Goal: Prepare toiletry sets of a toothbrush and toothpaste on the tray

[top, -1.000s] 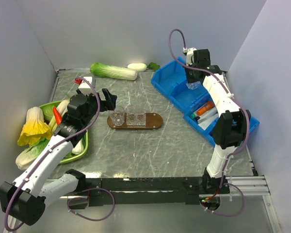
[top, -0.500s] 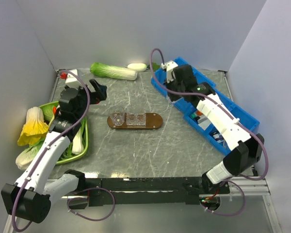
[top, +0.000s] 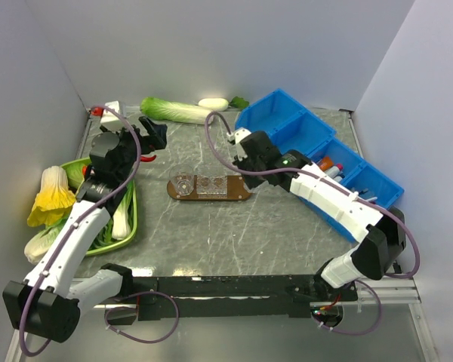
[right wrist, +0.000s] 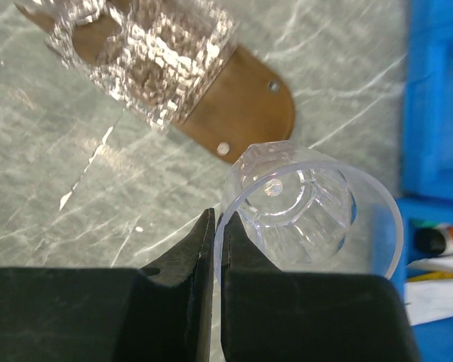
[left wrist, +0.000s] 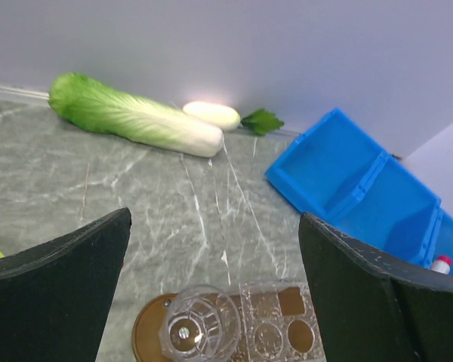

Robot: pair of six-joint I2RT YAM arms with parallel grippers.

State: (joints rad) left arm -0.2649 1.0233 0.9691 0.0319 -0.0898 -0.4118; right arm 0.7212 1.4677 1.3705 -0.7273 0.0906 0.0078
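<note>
A grey-green, marble-veined surface (top: 234, 226) sits boxed in by three plain, pale lavender-grey panels: a back wall (top: 211, 45) along the far edge, and a left wall (top: 23, 113) and a right wall (top: 423, 98) slanting in from the sides. Pale veins streak the stone pattern from the far edge to the near one. A black bar (top: 226, 285) and a silver metal rail (top: 385, 280) run along the near edge. Light falls soft and even across walls and surface.

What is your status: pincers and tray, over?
Right pincer shut on clear cup by its rim, near right end of tray. Left pincer open, empty. Tray holds another cup and clear holder, nothing else.
</note>
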